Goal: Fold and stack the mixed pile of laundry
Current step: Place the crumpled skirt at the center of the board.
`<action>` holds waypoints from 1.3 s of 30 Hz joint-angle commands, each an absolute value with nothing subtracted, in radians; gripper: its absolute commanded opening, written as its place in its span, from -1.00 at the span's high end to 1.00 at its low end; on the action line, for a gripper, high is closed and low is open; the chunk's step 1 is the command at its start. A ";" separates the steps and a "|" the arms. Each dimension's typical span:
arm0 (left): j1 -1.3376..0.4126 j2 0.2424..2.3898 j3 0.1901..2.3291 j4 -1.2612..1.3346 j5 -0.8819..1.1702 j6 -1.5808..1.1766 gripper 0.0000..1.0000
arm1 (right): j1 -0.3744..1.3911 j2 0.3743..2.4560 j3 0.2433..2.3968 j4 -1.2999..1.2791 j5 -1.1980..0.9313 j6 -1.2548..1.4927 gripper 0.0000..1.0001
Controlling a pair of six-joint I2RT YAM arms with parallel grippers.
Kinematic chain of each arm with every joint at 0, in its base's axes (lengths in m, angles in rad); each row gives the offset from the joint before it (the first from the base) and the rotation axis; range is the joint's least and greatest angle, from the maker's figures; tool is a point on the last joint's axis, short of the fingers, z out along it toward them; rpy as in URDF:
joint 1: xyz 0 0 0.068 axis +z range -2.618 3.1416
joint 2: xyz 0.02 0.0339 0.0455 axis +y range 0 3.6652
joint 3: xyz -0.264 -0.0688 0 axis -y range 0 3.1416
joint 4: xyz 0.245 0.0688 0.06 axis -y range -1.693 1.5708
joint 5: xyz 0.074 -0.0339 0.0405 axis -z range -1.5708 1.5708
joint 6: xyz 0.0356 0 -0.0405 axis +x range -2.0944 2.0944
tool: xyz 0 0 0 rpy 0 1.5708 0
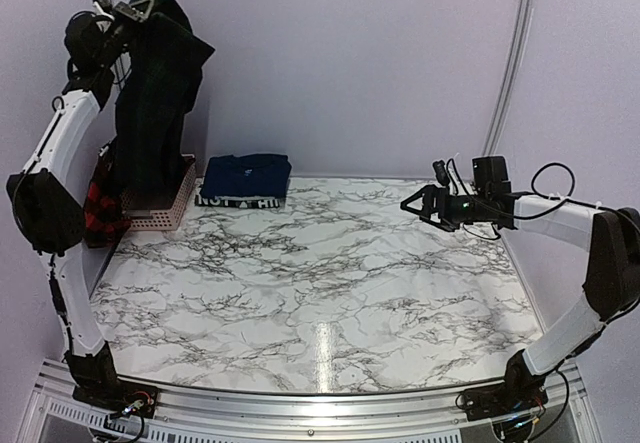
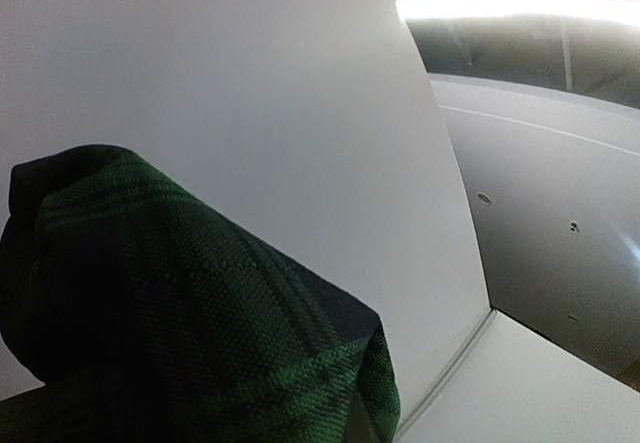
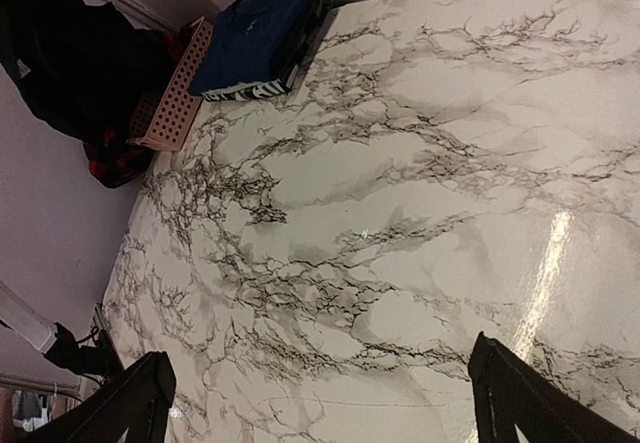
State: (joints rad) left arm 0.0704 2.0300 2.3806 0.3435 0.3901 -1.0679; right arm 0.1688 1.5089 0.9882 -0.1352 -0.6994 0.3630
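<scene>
My left gripper (image 1: 143,5) is raised high at the back left and shut on the dark green plaid piece (image 1: 155,103), which hangs down over the pink basket (image 1: 172,208). The plaid cloth (image 2: 180,333) fills the lower left of the left wrist view and hides the fingers. A red-and-black checked shirt (image 1: 100,198) spills over the basket's left side. The navy piece with a white lettered band (image 1: 243,180) lies folded on the table at the back; it also shows in the right wrist view (image 3: 262,38). My right gripper (image 1: 412,205) is open and empty above the table's right side.
The marble table (image 1: 320,283) stretches between the arms. The pink perforated basket stands at the back left corner against the wall. The back wall is close behind the hanging cloth. The table's left edge and cables (image 3: 75,348) show in the right wrist view.
</scene>
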 commanded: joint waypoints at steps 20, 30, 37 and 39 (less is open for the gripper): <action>-0.543 1.850 2.262 0.393 0.512 -1.044 1.00 | 0.155 1.466 0.946 -0.054 -0.720 0.393 -0.97; -0.305 1.522 1.161 0.179 0.467 -0.891 0.32 | 0.148 1.408 0.906 -0.126 -0.696 0.314 -0.97; -0.254 1.457 1.112 -0.281 0.069 -0.548 -0.92 | 0.148 1.409 0.897 -0.260 -0.650 0.218 -0.97; -0.263 1.445 1.096 -0.300 0.078 -0.512 -0.98 | 0.149 1.415 0.899 -0.292 -0.651 0.190 -0.97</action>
